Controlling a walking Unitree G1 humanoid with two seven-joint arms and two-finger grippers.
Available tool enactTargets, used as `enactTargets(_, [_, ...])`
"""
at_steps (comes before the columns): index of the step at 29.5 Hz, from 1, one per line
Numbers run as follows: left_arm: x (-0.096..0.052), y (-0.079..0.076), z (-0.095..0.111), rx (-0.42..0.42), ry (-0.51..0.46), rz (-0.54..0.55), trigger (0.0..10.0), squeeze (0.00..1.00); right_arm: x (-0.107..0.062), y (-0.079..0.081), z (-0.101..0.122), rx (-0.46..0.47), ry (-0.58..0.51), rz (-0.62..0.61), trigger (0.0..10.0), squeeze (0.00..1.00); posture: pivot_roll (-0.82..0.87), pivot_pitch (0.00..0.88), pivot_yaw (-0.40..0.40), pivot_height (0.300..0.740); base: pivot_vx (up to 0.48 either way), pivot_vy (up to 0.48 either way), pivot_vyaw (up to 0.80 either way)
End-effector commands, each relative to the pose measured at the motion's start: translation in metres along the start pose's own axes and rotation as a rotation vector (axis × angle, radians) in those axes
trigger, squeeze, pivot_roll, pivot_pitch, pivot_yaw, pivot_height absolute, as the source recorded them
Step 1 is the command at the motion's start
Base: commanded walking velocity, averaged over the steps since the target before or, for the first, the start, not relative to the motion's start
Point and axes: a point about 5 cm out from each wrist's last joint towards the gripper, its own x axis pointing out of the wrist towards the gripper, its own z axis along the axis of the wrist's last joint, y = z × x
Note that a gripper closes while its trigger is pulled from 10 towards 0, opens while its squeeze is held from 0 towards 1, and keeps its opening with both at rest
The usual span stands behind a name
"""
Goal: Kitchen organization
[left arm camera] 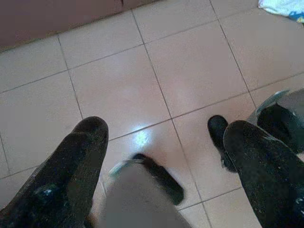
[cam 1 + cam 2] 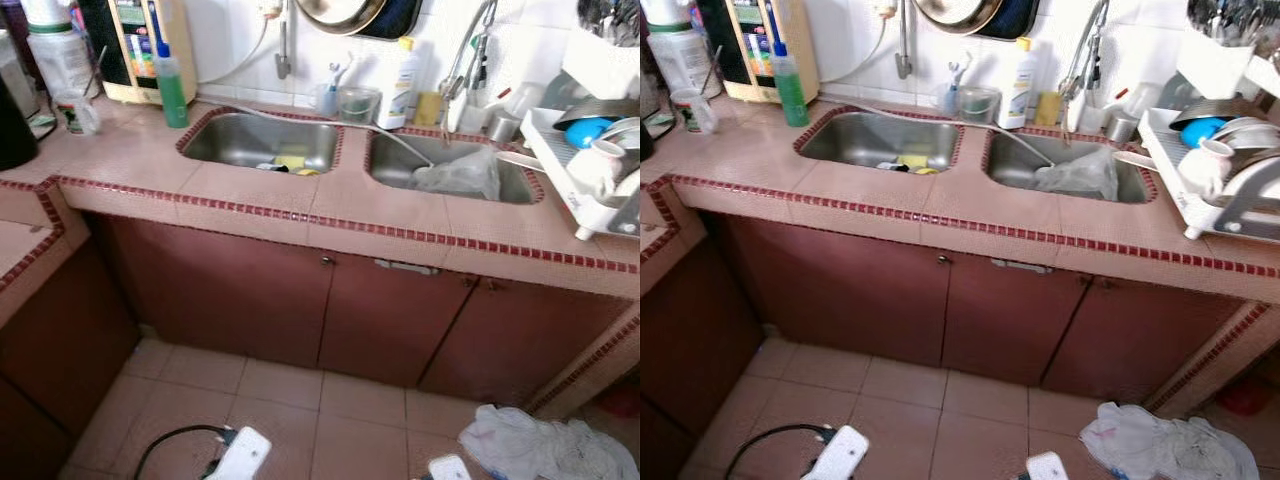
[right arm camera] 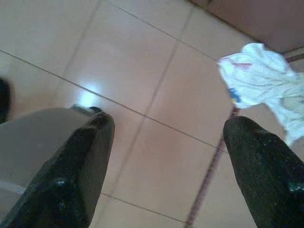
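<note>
A pink tiled counter (image 2: 130, 160) holds two steel sinks. The left sink (image 2: 215, 150) contains a yellow sponge (image 2: 291, 162). A crumpled clear plastic bag (image 2: 460, 175) lies in the right sink (image 2: 395, 165). A green bottle (image 2: 172, 90) stands left of the sinks and a white bottle (image 2: 402, 85) stands behind them. A white dish rack (image 2: 560, 160) with a blue bowl (image 2: 585, 130) and plates sits at the right. My left gripper (image 1: 171, 161) and right gripper (image 3: 166, 161) hang low over the floor tiles, both open and holding nothing.
Brown cabinet doors (image 2: 250, 290) close off the space under the counter. A white crumpled cloth (image 2: 540, 445) lies on the floor at the right, near the right gripper. A side counter (image 2: 20, 250) juts out on the left. A cup (image 2: 76, 113) and jars stand at the back left.
</note>
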Motion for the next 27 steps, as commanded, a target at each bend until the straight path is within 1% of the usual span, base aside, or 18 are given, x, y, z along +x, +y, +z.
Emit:
enactTargets(1, [-0.002,0.01,-0.002,0.009,0.01,0.03,10.0,0.0,0.001,0.006,0.003,0.002,-0.001,0.012,10.0,0.0,0.01,0.0,-0.069,0.74,0.0,-0.48,0.0])
enactTargets(12, [-0.002,0.008,-0.004,0.021,0.021,0.021,10.0,0.0,-0.001,0.007,-0.005,0.011,0.031,0.013,10.0,0.0,0.01,0.0,-0.068,0.74,0.0,-0.48,0.0])
enactTargets(14, [-0.002,0.008,-0.004,0.025,0.021,0.022,10.0,0.0,-0.001,0.007,-0.006,0.011,0.035,0.014,10.0,0.0,0.01,0.0,-0.068,0.74,0.0,-0.304,0.0])
enactTargets(20, [-0.002,0.008,-0.006,-0.016,0.039,0.03,10.0,0.0,-0.001,0.008,-0.009,0.012,0.045,0.017,10.0,0.0,0.01,0.0,-0.064,0.74,0.0,0.0,0.0])
enactTargets(27, [-0.002,0.008,-0.005,-0.016,0.034,0.017,10.0,0.0,-0.002,0.008,-0.011,0.013,0.052,0.018,10.0,0.0,0.01,0.0,-0.063,0.74,0.0,0.0,0.0])
